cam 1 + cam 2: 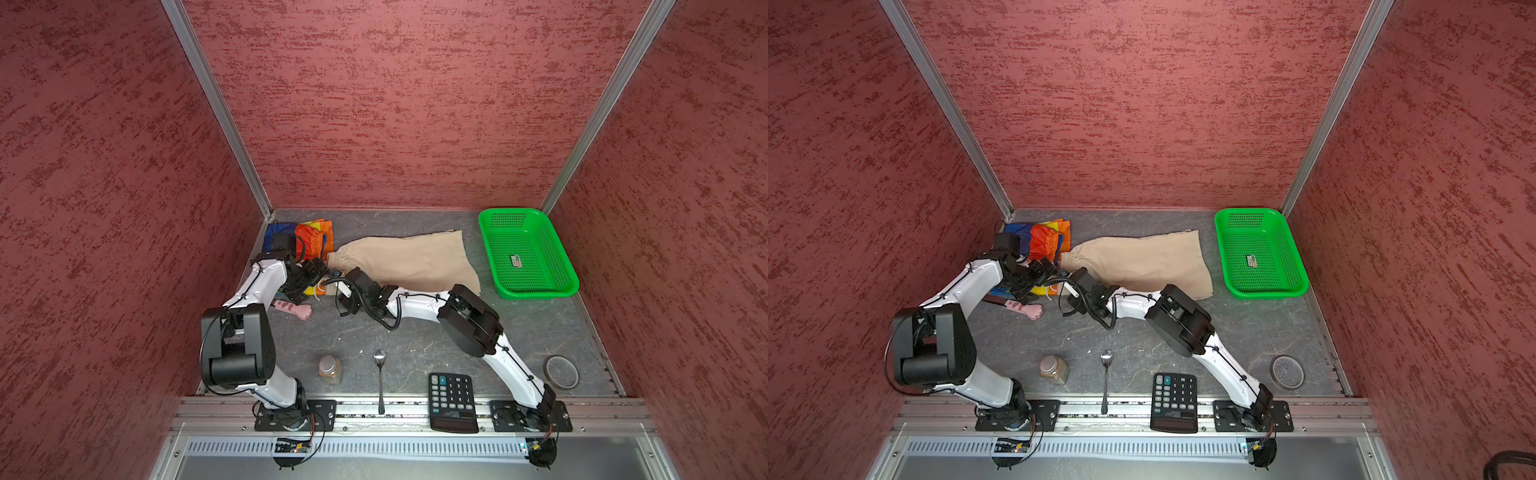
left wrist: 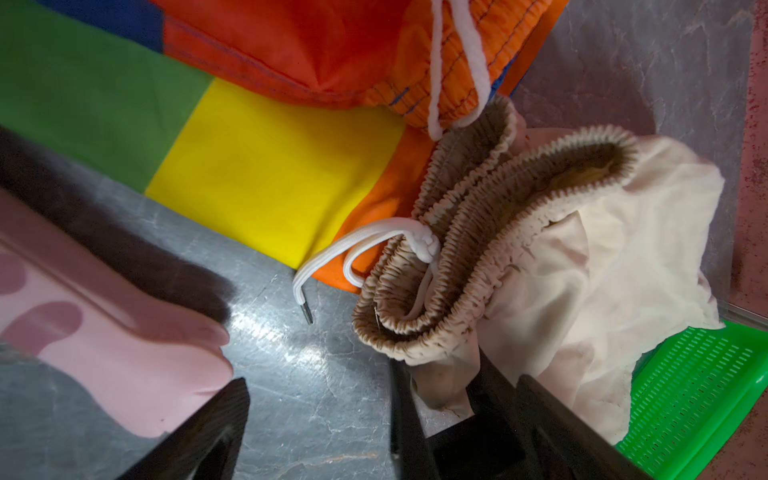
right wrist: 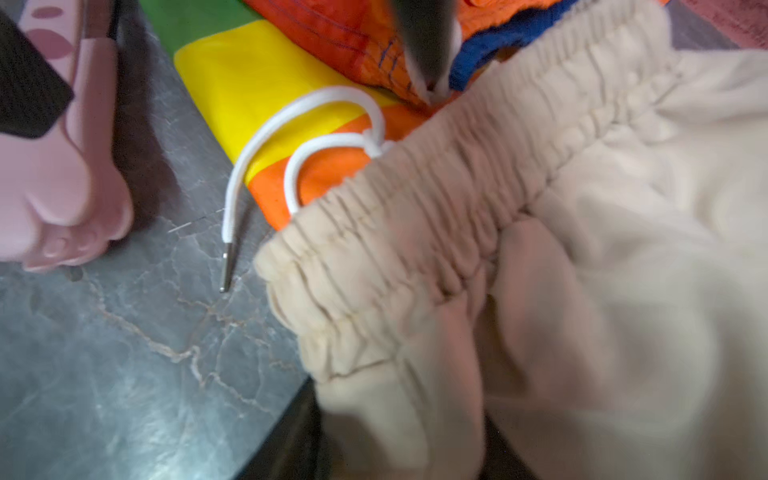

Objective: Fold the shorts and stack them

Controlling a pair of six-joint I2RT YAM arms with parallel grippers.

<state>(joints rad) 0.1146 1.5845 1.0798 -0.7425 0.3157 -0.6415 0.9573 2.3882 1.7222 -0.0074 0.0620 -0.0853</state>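
At the far left of the table (image 1: pixel 415 340), in both top views, the 2 grippers meet where the 2 pairs of shorts touch. The rainbow shorts (image 1: pixel 312 237) lie bunched in the upper left corner of the table. The beige shorts (image 1: pixel 409 262) spread flat to the right of them, ending near the green basket (image 1: pixel 527 253) but apart from it. The beige pair's gathered waistband (image 2: pixel 469 232) overlaps the orange edge of the rainbow pair. Its white drawstring (image 2: pixel 357 245) loops over the orange and yellow stripes, with the metal tip resting on bare table.

The left gripper (image 1: pixel 321 271) hangs over that junction with its fingers (image 2: pixel 212 428) spread wide, gripping nothing. 1 finger sits just beside the pink paw toy (image 2: pixel 116 353).

The right gripper (image 1: pixel 335 277) reaches in from the right, its fingers (image 3: pixel 291 440) drawn in on a fold of beige cloth just under the waistband corner. The cloth bulges over them in the blurred right wrist view, so both fingers show only in part.

Along the lower edge of the table sit a jar (image 1: pixel 330 368), a spoon (image 1: pixel 380 382), a calculator (image 1: pixel 453 401) and a tape roll (image 1: pixel 561 372), all well apart from the shorts.
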